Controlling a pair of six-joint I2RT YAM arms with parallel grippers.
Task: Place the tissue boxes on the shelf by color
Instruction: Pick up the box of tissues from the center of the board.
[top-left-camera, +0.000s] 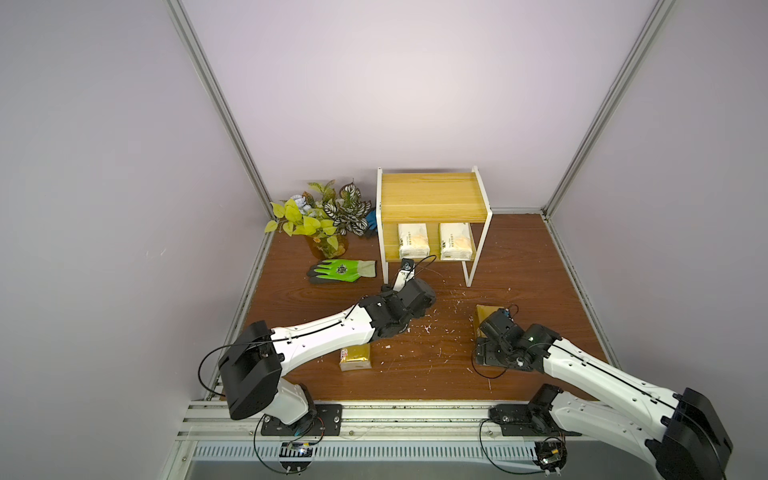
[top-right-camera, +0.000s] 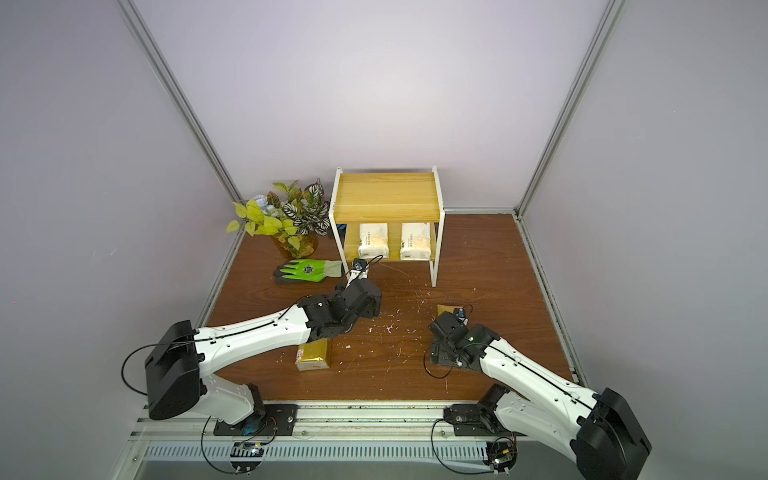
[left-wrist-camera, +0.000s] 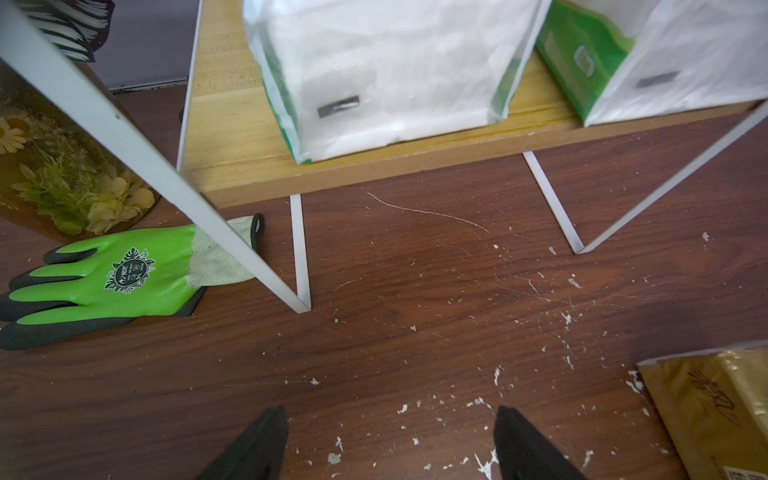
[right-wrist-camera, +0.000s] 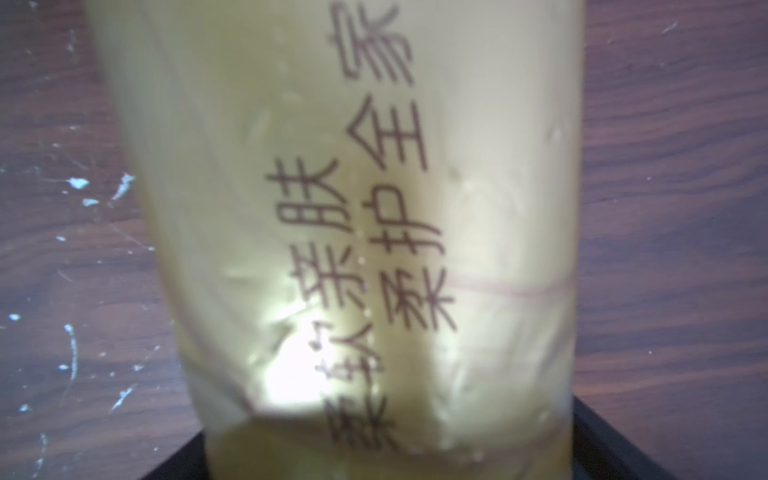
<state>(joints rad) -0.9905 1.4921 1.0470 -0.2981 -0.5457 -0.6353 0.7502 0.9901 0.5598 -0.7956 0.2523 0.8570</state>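
Two white tissue boxes lie side by side on the lower board of the shelf; its top board is bare. The left wrist view shows the nearer white pack close ahead. My left gripper hangs open over bare table before the shelf's left leg. One gold tissue box lies near the front, partly under my left arm. The other gold pack lies at the right. My right gripper is closed on it, a finger on each side.
A green and black glove lies left of the shelf. Behind it stands a plant in a jar. White flecks are scattered over the brown wooden table. Walls close in the table at the back and on both sides.
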